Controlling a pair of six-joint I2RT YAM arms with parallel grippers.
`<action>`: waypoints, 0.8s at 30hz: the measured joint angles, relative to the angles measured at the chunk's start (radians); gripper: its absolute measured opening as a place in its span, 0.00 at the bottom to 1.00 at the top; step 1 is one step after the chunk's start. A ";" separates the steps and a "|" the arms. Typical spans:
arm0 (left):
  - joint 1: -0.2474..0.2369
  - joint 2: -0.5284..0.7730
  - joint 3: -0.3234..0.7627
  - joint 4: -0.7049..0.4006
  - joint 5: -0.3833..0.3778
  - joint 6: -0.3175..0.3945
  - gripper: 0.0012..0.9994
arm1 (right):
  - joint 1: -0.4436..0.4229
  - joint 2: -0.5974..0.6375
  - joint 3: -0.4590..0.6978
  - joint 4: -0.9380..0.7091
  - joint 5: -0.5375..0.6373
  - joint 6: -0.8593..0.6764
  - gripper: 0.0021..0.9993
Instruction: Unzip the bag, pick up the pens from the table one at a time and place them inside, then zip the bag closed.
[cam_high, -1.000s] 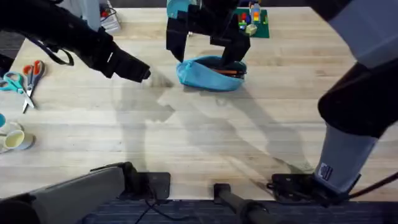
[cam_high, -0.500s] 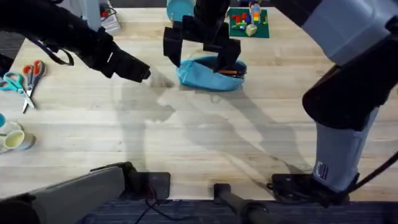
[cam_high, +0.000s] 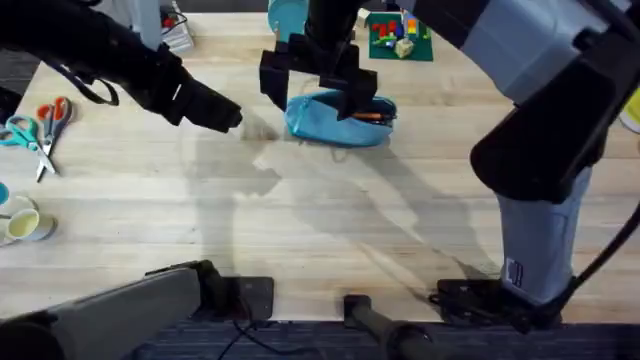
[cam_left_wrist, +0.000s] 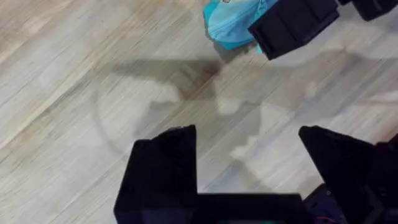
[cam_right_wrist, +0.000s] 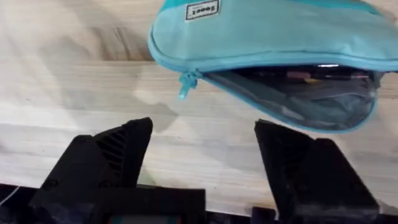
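**Right claw lowers over the open bag; zipping looks next**

Over the last second, only a small drop and drift of the right claw from above the middle of the bag toward the bag's 9 o'clock end. Black fingers spread wide, pinching nothing, one on each side of the bag's back edge in the overhead view. From the right wrist, the same spread claw just short of the bag, not touching it.

No shift in the bag itself: lying at 12 o'clock on the table, far side, mouth gaping. Inside the opening, an orange pen, seen also as a thin streak in the dark slit. No pen to be seen on the bare planks, so loading is probably finished.

Left claw parked as before at about 10 o'clock, well apart from the bag, fingers spread and empty.

Meaning for the task: most likely a line-up on the teal pull tab, dangling at the end of the zipper near the label. Still to come: pinching that tab and drawing it along the top seam. Likely to need the other end of the soft fabric held down, or the whole bag may slide instead of closing. Scissors at 9 o'clock, out of the way.
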 joint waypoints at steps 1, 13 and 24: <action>0.000 0.000 0.000 0.000 0.000 0.000 0.99 | 0.000 0.000 0.000 0.004 0.000 0.003 1.00; 0.000 0.000 0.000 0.000 0.000 0.000 0.99 | 0.000 0.000 0.000 0.054 0.000 0.043 1.00; 0.000 0.000 0.000 0.000 0.000 0.000 0.99 | 0.000 0.000 -0.015 0.096 0.000 0.055 1.00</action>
